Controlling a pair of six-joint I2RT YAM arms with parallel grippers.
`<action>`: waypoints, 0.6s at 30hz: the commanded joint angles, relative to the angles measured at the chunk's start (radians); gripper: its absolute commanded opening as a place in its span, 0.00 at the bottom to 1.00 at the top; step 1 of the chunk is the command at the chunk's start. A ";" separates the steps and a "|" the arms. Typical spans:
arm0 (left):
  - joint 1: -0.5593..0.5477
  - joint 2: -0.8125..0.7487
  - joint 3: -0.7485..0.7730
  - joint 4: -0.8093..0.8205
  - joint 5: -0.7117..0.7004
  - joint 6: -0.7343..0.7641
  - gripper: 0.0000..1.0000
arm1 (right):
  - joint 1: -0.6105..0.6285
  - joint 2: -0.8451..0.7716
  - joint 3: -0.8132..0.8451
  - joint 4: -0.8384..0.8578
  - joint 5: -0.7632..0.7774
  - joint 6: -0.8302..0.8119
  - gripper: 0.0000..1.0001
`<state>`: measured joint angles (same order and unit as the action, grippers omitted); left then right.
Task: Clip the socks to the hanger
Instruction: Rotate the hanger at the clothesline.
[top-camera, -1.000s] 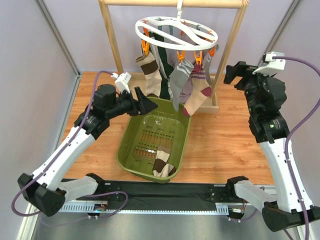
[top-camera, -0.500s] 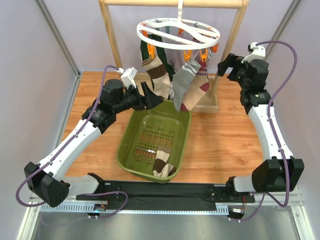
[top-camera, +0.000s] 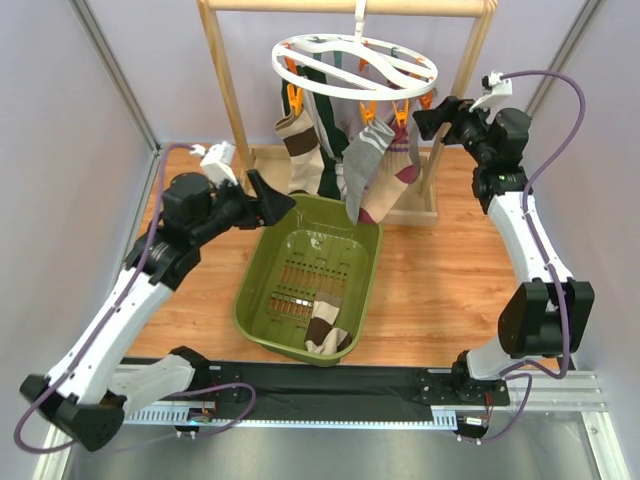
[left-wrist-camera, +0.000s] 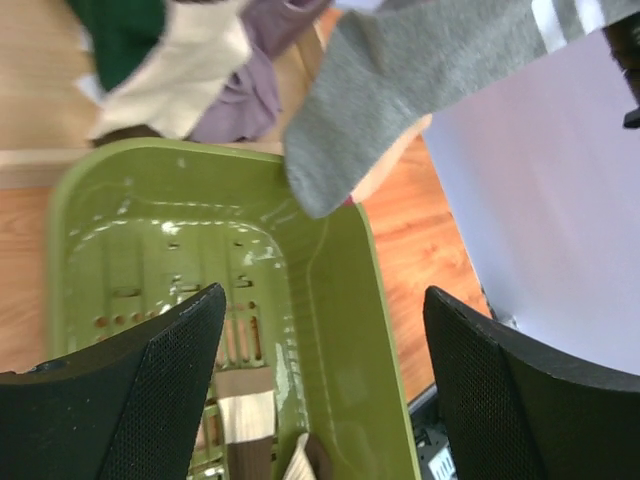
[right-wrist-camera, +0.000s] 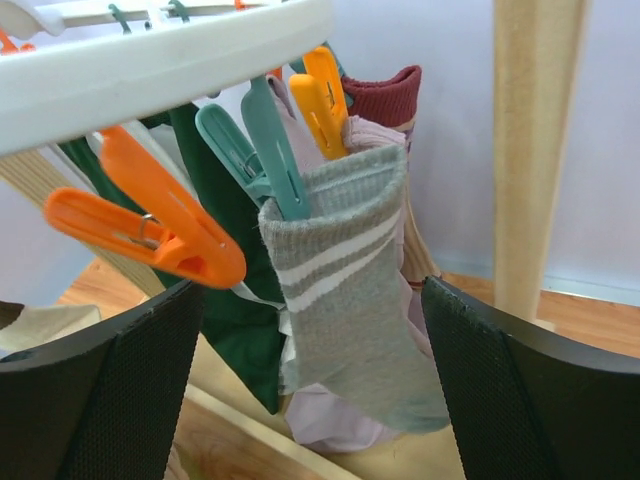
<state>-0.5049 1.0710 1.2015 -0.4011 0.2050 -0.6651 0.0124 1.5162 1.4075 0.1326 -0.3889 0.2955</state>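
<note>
The white ring hanger (top-camera: 355, 62) hangs from the wooden rail. Clipped to it are a grey white-striped sock (top-camera: 365, 170), a maroon striped one (top-camera: 402, 172), a brown-and-cream one (top-camera: 298, 140) and a dark green one (top-camera: 326, 170). One brown-and-cream sock (top-camera: 325, 330) lies in the basket, also seen in the left wrist view (left-wrist-camera: 250, 425). My left gripper (top-camera: 272, 195) is open and empty over the basket's far left rim. My right gripper (top-camera: 425, 118) is open and empty beside the hanger's right edge, facing the grey sock (right-wrist-camera: 350, 290), which a teal clip (right-wrist-camera: 270, 150) holds; an orange clip (right-wrist-camera: 150, 225) hangs free.
The olive slotted basket (top-camera: 255, 290) stands mid-table below the hanging socks. The wooden rack's right post (top-camera: 455, 110) stands next to my right gripper, its left post (top-camera: 225, 80) behind my left arm. Pale lilac walls close both sides.
My left gripper has pulled back left, away from the hanging socks. My right arm has swung in and forward to the hanger's right edge. The hanger has swung slightly.
</note>
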 joint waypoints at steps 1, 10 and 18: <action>0.034 -0.130 -0.025 -0.070 -0.105 0.024 0.87 | 0.000 0.032 0.016 0.102 -0.076 -0.005 0.91; 0.035 -0.184 -0.056 -0.099 -0.130 -0.010 0.88 | 0.003 0.177 0.057 0.283 -0.150 0.007 0.83; 0.035 -0.175 -0.071 -0.085 -0.110 -0.007 0.88 | 0.031 0.271 0.097 0.429 -0.192 0.037 0.49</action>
<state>-0.4706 0.9020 1.1198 -0.4965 0.0849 -0.6754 0.0277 1.7660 1.4345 0.4339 -0.5358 0.3092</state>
